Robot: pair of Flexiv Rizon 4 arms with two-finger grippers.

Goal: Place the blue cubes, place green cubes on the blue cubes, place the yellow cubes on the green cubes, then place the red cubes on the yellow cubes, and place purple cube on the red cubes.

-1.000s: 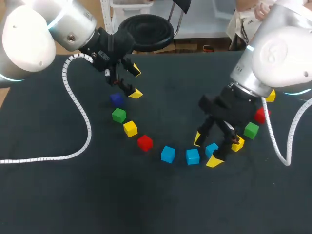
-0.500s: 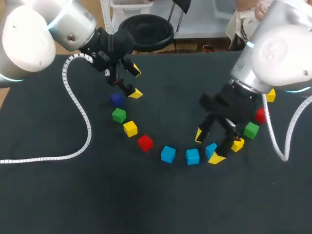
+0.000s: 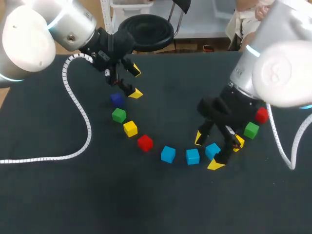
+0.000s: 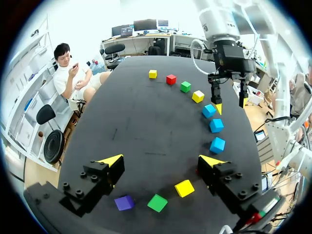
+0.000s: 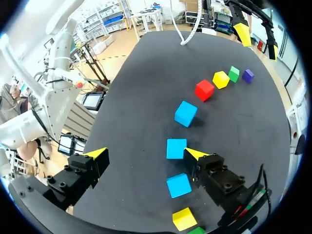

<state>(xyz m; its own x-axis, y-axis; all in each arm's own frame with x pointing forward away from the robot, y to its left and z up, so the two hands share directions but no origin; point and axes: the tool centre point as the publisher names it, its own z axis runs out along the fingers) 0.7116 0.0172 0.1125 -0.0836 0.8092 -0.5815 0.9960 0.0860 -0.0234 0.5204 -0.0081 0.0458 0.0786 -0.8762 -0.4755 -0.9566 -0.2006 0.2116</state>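
Hanging low over the curved row of cubes, the right gripper (image 3: 207, 151) has its fingers spread wide with the end blue cube (image 3: 212, 150) between the two yellow tips. The right wrist view puts the blue cubes close to one tip and well apart from the other, so nothing is clamped. This looks like the lining-up for a first pick, since blue forms the base layer and must be settled before any other colour is stacked. The middle blue cube (image 3: 192, 156) sits just beside the end one, which leaves little room for the finger on that side, and the far blue cube (image 3: 168, 154) follows a little further along. Every cube lies singly on the black table (image 3: 146, 204), so the stacking has not begun. Beyond the blues the row runs red cube (image 3: 145, 143), yellow cube (image 3: 130, 128), green cube (image 3: 119, 115) and purple cube (image 3: 116, 100). On the right arm's side lie a second yellow cube (image 3: 238, 143), partly hidden by the gripper, a second green cube (image 3: 251, 130) and a second red cube (image 3: 262, 115). The left gripper (image 3: 135, 82) hangs near the purple cube, fingers apart and holding nothing. That is probably a waiting spot, as purple goes on last and staying there keeps the left arm away from the blues. A white cable (image 3: 73, 97) trails from that arm across the table, well apart from the row.
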